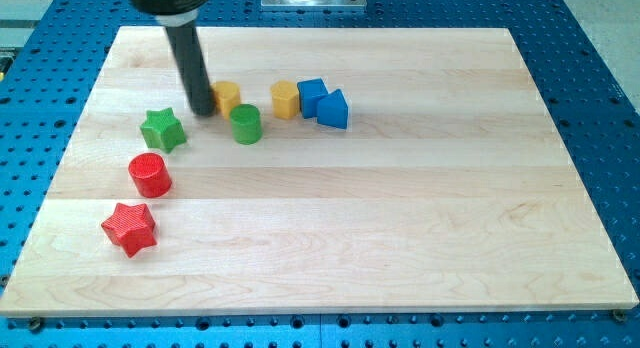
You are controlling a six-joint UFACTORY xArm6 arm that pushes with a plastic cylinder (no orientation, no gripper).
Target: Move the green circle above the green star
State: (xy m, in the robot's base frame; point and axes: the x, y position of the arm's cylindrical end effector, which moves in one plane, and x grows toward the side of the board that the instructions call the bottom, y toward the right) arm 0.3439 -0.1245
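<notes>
Toward the upper left of the table [400,218], my tip [205,112] sits between the green star [163,129] and green circle [246,123]. It touches neither. No gripper shows, so its state cannot be told.

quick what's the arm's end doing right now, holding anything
No pincer: my tip holds nothing, sitting between the green star and green circle, beside a yellow block.

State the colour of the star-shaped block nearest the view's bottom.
Red. The red star shows clearly in the camera view, at the board's lower left.
</notes>
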